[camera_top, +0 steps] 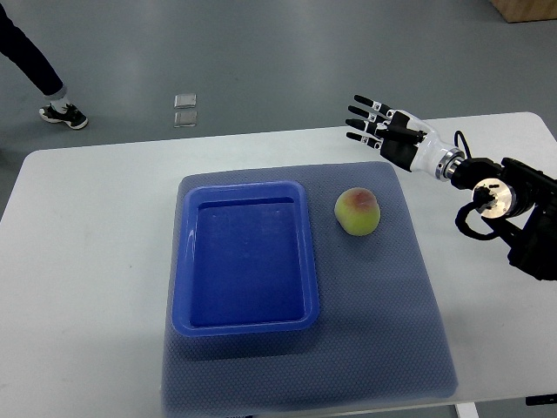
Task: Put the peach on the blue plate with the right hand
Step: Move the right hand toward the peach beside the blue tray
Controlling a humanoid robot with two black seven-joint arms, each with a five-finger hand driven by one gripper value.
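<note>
the peach [357, 211] is round and sits loose on the grey mat [400, 296], so a glancing touch from the right hand [383, 129] could set it rolling, maybe toward the mat's edge or against the blue plate [245, 324]. the hand is up past the far edge of the mat, well apart from the fruit, with its fingers [361, 117] spread straight and holding nothing. if it comes down off-centre, the fingertips would likely push the peach rather than close around it. a squeeze that is too hard could bruise the skin; one too light could let it slip on the way over the plate's raised rim. the rim itself is a risk: a low carry might knock the fruit against it.

the peach lies just beside the plate's right side, near its far corner, not touching it. it is yellow-green with a red blush on top and looks whole. the plate is a deep, rectangular tray with nothing in it. the left arm does not show.
</note>
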